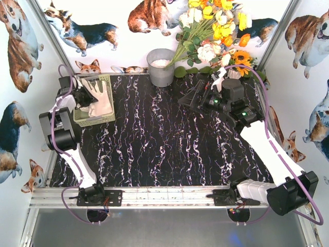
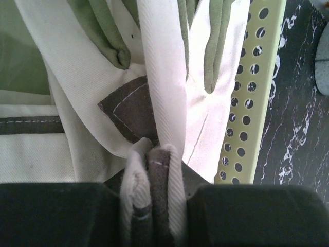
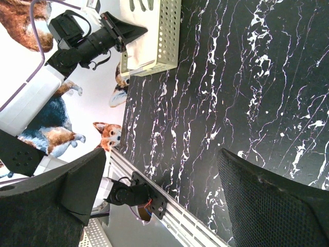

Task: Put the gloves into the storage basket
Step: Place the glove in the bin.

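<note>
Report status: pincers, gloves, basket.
Left pincer shut on a glove over the basket. Right pincer open, empty, above the table. Nothing blocking the basket.

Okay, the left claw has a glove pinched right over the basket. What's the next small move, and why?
Probably open the left claw and let go. It is shut on a glove that hangs over the storage basket, whose perforated wall stands right beside it, and another glove lies underneath. The carry looks finished, so a release should drop it in.
</note>
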Motion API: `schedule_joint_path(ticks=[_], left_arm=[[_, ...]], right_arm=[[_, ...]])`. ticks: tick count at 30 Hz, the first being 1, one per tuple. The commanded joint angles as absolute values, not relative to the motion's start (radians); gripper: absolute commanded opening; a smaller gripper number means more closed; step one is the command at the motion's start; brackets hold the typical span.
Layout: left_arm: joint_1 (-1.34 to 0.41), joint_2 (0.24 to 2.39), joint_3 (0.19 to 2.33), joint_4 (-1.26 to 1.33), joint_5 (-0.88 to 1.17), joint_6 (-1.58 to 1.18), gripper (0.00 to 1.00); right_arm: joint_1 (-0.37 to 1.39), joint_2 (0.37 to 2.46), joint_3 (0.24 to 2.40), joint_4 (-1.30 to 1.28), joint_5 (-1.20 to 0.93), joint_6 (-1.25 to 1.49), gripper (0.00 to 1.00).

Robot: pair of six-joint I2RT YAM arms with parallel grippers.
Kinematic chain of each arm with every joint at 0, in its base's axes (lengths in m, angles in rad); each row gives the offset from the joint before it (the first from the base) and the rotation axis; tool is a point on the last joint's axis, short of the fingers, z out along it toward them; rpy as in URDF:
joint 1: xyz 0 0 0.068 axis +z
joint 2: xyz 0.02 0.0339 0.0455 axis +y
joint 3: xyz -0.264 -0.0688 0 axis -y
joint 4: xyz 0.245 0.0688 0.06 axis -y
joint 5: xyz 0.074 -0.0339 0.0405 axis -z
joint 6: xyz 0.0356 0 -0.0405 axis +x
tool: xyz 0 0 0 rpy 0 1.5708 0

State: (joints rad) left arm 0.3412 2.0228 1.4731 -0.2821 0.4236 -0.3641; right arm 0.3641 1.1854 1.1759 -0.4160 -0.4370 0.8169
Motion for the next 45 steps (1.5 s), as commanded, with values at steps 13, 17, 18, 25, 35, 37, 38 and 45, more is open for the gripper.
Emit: schedule_joint_path(ticks=[13, 17, 18, 25, 35, 37, 38, 45], left_arm=[[0.359, 1.954, 1.412, -0.211, 0.328, -0.454, 0.17], [0.359, 1.934, 1.439, -0.268, 0.313, -0.426, 0.35], [0.359, 1.924, 1.439, -0.278, 0.309, -0.418, 0.39], [0.362, 1.825, 1.395, -0.325, 0.213, -0.391, 0.49], [0.366, 1.785, 1.353, -0.426, 0.159, -0.394, 0.3], [0.366, 1.788, 1.345, -0.422, 0.158, -0.402, 0.26], [0.366, 1.793, 1.344, -0.422, 0.158, -0.403, 0.23], [0.366, 1.877, 1.394, -0.453, 0.146, -0.368, 0.08]], right_arm=[[0.362, 1.183, 1.212, -0.349, -0.43, 0.838, 0.91], [0.362, 1.18, 1.208, -0.345, -0.427, 0.839, 0.91], [0.362, 1.18, 1.207, -0.343, -0.428, 0.84, 0.91], [0.364, 1.183, 1.202, -0.328, -0.427, 0.844, 0.9], [0.364, 1.184, 1.185, -0.312, -0.428, 0.845, 0.9], [0.364, 1.186, 1.184, -0.309, -0.429, 0.845, 0.9], [0.364, 1.186, 1.184, -0.308, -0.429, 0.845, 0.9], [0.364, 1.18, 1.187, -0.314, -0.426, 0.844, 0.9]])
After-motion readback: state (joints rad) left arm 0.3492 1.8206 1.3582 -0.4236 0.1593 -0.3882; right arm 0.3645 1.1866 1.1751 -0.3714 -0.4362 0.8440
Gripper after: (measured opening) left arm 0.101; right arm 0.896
